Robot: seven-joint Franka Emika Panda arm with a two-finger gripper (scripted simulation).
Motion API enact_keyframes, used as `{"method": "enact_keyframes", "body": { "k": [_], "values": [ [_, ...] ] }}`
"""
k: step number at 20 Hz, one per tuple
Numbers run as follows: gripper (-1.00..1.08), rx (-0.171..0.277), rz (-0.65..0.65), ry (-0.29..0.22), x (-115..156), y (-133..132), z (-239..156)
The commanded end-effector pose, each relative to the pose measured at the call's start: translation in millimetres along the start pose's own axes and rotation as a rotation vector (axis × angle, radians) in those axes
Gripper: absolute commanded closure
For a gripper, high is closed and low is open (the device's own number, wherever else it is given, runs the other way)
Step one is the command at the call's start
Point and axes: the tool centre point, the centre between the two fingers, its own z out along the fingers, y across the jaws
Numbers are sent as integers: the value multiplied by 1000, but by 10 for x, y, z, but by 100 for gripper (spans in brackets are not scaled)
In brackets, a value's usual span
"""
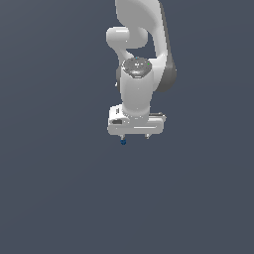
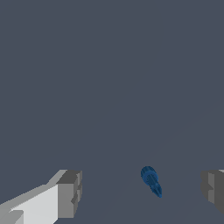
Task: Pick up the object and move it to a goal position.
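Note:
The object (image 2: 151, 180) is a tiny dark blue knobbly piece with a narrower stem, lying on the flat grey floor. In the wrist view it sits in the gap between my two grey fingertips (image 2: 70, 192), nearer the far one and touching neither. In the exterior view the object (image 1: 123, 142) shows as a small blue speck just below the white hand, under the finger on the exterior view's left. My gripper (image 1: 135, 136) points straight down and is open, with nothing held.
The white arm (image 1: 141, 54) rises above the hand at the top of the exterior view. All around is plain grey floor (image 1: 59, 188) with no other objects.

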Motion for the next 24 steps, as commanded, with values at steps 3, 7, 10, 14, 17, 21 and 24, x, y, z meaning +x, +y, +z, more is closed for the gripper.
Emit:
{"method": "enact_keyframes", "body": {
  "k": [3, 7, 10, 14, 17, 21, 24],
  "values": [
    [-92, 1, 7, 3, 7, 21, -8],
    [-92, 7, 56, 25, 60, 168, -78],
    [-92, 11, 81, 38, 100, 237, -134],
    [-92, 10, 79, 37, 98, 232, -132],
    [-92, 8, 79, 34, 63, 242, -84],
    [-92, 3, 82, 28, -30, 285, 31],
    [-92, -2, 85, 21, -139, 327, 159]
  ]
}}
